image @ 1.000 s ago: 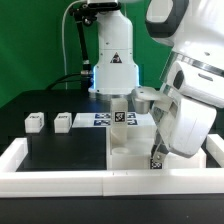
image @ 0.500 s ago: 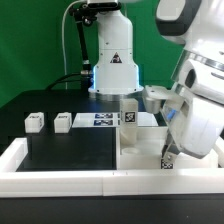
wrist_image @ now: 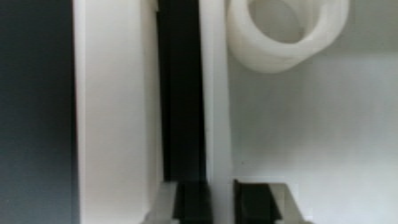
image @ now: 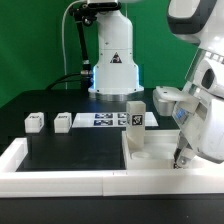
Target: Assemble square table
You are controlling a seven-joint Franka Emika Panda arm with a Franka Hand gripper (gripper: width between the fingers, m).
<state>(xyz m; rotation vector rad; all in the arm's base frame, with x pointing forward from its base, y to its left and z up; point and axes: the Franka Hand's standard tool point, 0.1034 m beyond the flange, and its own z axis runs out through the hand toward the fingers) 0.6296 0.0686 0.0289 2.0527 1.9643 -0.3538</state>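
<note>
Since a second ago the table slab [image: 150, 156] has slid toward the exterior view's right, carrying the upright leg [image: 135, 120] that stands on it, and the arm has gone the same way. The end effector [image: 183, 158] is down at the slab's near right side. The wrist view shows its two dark fingers [wrist_image: 175, 205] pressed on either side of a thin white wall, apparently the slab's raised rim, so it is pinching the slab. The step in hand looks like repositioning the slab against the border rail [image: 55, 182], with one leg already fitted. Next the arm would probably let go, lift clear of the upright leg and fetch another. A loose leg [image: 35, 121] and a second loose leg [image: 63, 121] wait on the black surface [image: 60, 150], just beside the marker board [image: 103, 119]. The slab is plain white, flat and rigid-looking, lying level in the rail's right corner. A round raised ring [wrist_image: 294, 40] shows on its face, likely a leg socket. The fitted leg carries a black-and-white tag near its top.
</note>
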